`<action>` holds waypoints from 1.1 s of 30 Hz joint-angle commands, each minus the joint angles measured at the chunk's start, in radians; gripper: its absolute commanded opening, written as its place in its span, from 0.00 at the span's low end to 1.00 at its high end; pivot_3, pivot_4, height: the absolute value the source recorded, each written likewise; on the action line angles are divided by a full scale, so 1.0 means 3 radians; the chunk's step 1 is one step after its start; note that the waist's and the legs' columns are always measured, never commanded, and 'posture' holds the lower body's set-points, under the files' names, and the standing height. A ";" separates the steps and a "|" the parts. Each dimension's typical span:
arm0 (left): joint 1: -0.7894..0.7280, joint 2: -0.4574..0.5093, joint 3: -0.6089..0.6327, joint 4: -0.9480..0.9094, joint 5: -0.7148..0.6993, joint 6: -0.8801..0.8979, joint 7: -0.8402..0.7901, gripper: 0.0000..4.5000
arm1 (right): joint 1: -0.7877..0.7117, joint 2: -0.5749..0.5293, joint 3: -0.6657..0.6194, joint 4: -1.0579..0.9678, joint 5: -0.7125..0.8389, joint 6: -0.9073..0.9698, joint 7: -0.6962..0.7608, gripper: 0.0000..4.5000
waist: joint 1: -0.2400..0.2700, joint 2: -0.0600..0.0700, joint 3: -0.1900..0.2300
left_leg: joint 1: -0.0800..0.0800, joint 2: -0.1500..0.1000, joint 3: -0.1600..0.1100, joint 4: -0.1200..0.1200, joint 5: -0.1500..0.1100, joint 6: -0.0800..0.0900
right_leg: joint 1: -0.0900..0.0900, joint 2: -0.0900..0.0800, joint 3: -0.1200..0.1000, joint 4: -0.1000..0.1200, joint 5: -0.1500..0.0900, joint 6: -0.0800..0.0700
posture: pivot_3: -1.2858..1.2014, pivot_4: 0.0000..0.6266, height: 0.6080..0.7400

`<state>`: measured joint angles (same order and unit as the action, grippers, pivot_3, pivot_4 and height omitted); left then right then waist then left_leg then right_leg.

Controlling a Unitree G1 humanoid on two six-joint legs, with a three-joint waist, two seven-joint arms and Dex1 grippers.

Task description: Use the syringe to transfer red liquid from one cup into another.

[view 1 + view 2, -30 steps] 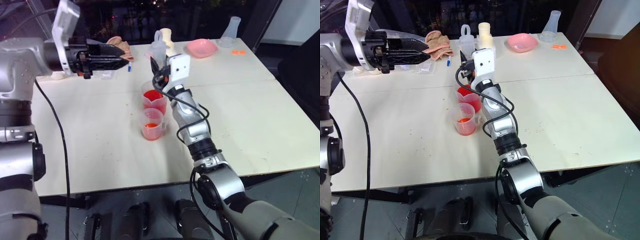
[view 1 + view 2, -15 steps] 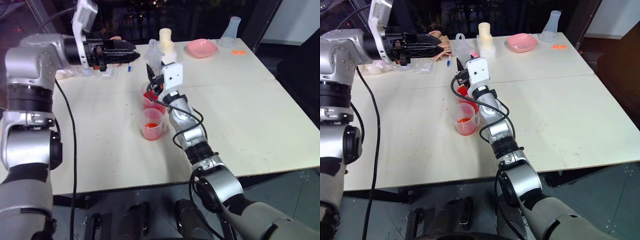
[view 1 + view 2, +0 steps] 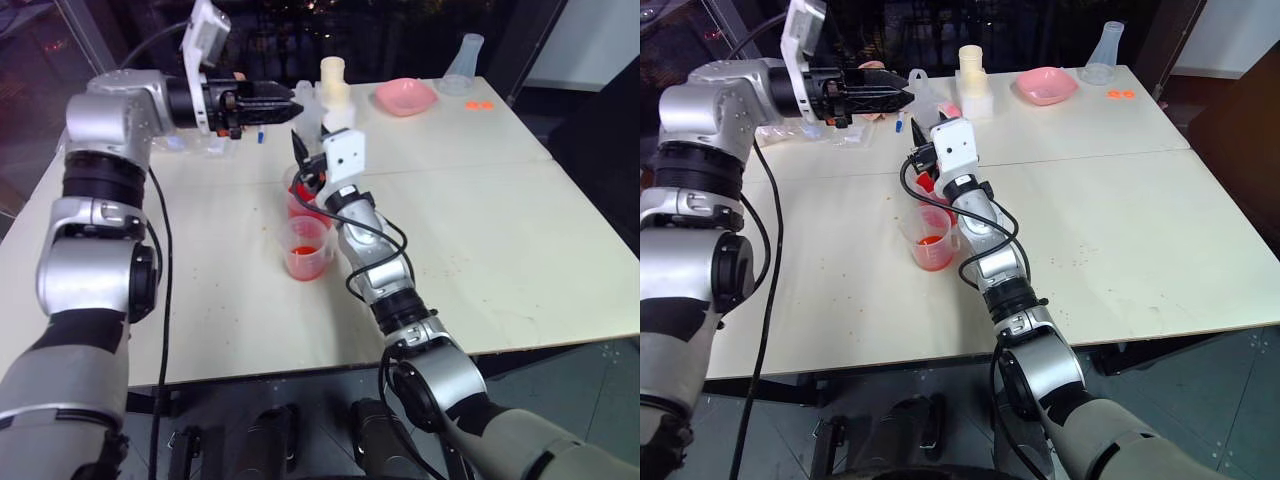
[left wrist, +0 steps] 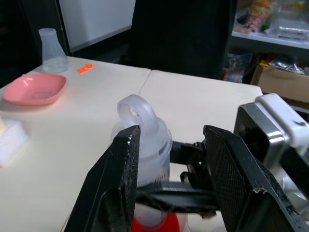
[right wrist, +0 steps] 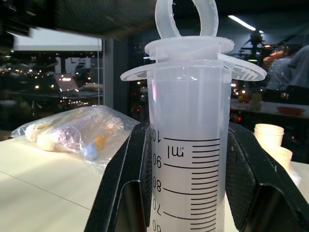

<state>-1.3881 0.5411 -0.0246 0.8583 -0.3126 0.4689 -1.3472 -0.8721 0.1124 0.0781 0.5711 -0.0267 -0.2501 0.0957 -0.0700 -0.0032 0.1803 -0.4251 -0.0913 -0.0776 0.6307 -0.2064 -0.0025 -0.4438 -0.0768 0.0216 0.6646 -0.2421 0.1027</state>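
Black fingers of the right gripper are clamped on the barrel of the syringe, holding it upright over the far cup of red liquid, plunger ring on top and pushed fully in. The left gripper stands wide and holds nothing, its two fingers still short of the plunger ring. The near cup sits just in front, with a little red in the bottom. To do this step well, I judge the left fingers should close squarely on the ring, then pull straight along the barrel's line. A slanted pull could tilt the tip out of the liquid or nudge the cup on the table. The right grip must hold firm meanwhile.
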 commanded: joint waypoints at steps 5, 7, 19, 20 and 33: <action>-0.0174 -0.0147 0.0054 0.0138 0.0095 -0.0224 0.0008 0.48 | -0.0068 0.0011 0.0034 -0.0183 -0.0012 -0.0013 0.0045 0.30 | -0.0002 0.0000 0.0000 | 0.0000 0.0001 0.0000 0.0000 0.0000 0.0000 | -0.0001 0.0001 0.0000 0.0001 0.0000 0.0000 | 0.52 0.24 1.00; -0.0171 -0.0179 0.0064 0.0159 0.0092 -0.0225 -0.0023 0.48 | -0.0073 0.0008 0.0034 -0.0183 -0.0015 -0.0008 0.0046 0.30 | -0.0002 0.0000 0.0000 | 0.0000 0.0000 0.0000 0.0000 0.0000 0.0000 | -0.0001 0.0000 0.0000 0.0001 0.0000 0.0000 | 0.52 0.24 1.00; -0.0136 -0.0268 0.0191 0.0237 0.0070 -0.0145 0.0001 0.01 | -0.0039 -0.0014 0.0053 -0.0248 -0.0043 0.0010 0.0072 0.30 | 0.0001 0.0000 0.0000 | 0.0000 0.0000 0.0000 0.0001 0.0000 0.0000 | 0.0000 0.0001 0.0000 0.0001 0.0000 0.0000 | 0.52 0.24 1.00; -0.0127 -0.0271 0.0192 0.0235 0.0080 -0.0152 -0.0001 0.01 | -0.0038 -0.0013 0.0055 -0.0250 -0.0042 0.0010 0.0076 0.30 | 0.0001 0.0000 0.0000 | 0.0000 0.0000 0.0000 0.0001 0.0000 0.0000 | 0.0000 0.0001 0.0000 0.0001 0.0000 0.0000 | 0.52 0.24 1.00; -0.0301 -0.0309 0.0334 0.0247 0.0047 -0.0134 0.0098 0.01 | 0.0034 0.0075 0.0002 -0.0240 0.0121 0.0169 0.0140 0.30 | -0.0001 0.0000 0.0000 | 0.0000 0.0001 0.0000 0.0001 0.0000 0.0000 | 0.0000 0.0001 0.0000 0.0001 0.0000 0.0000 | 0.52 0.24 1.00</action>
<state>-1.4182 0.4584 0.0538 0.9620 -0.2728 0.4305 -1.3029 -0.8587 0.1116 0.0698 0.5319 0.0022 -0.2039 0.1342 -0.0703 -0.0033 0.1803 -0.4251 -0.0911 -0.0777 0.6309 -0.2064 -0.0024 -0.4440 -0.0765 0.0215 0.6650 -0.2421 0.1028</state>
